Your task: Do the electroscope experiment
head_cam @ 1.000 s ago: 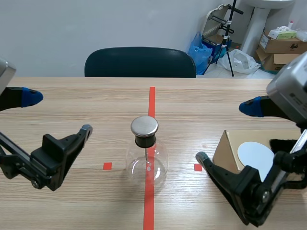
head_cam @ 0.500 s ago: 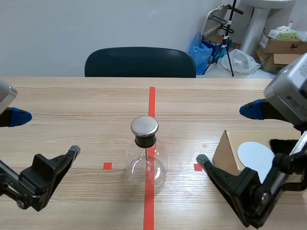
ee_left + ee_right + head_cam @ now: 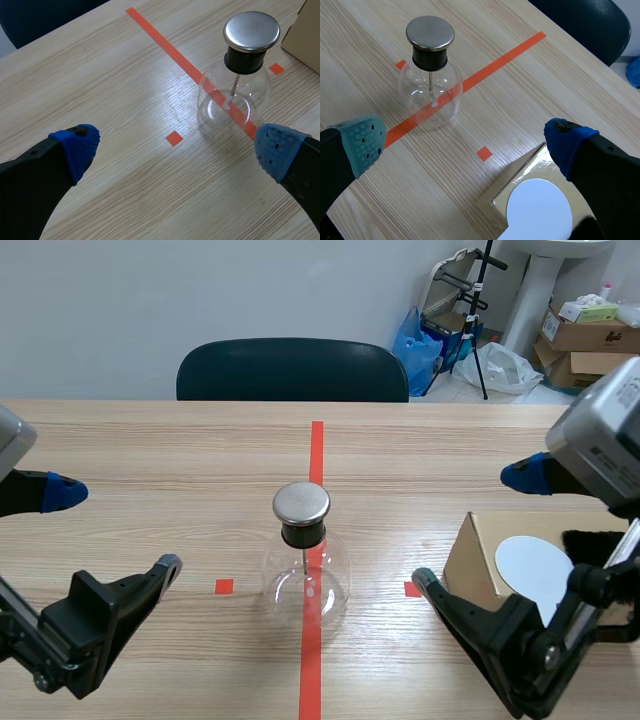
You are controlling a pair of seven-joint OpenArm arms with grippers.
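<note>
The left jaws stand wide open above the desk [image 3: 180,465], gripping nothing, with one blue dotted pad [image 3: 76,146] well apart from the other. Ahead of them, nearer one finger, sits the electroscope [image 3: 235,95]: a round clear glass flask with a black stopper, a flat shiny metal cap [image 3: 301,502] on top and a thin rod hanging down inside.

It stands upright on the long orange-red tape line, about mid-desk between the two arms, and neither arm touches it.

The right jaws are open just as wide and also empty, one fingertip [image 3: 364,138] grey-green, the other blue. The flask lies ahead of the grey-green side. Under and just past the blue side is a tan cardboard box [image 3: 472,558] with a white disc [image 3: 537,204] lying on its glossy top. Something dark and fuzzy sits on the far part of the box; I cannot tell what it is.

Across the desk a dark chair [image 3: 292,368] is pushed in. Behind it, against the wall, are a blue bag [image 3: 415,340] and some cardboard cartons [image 3: 585,335].
</note>
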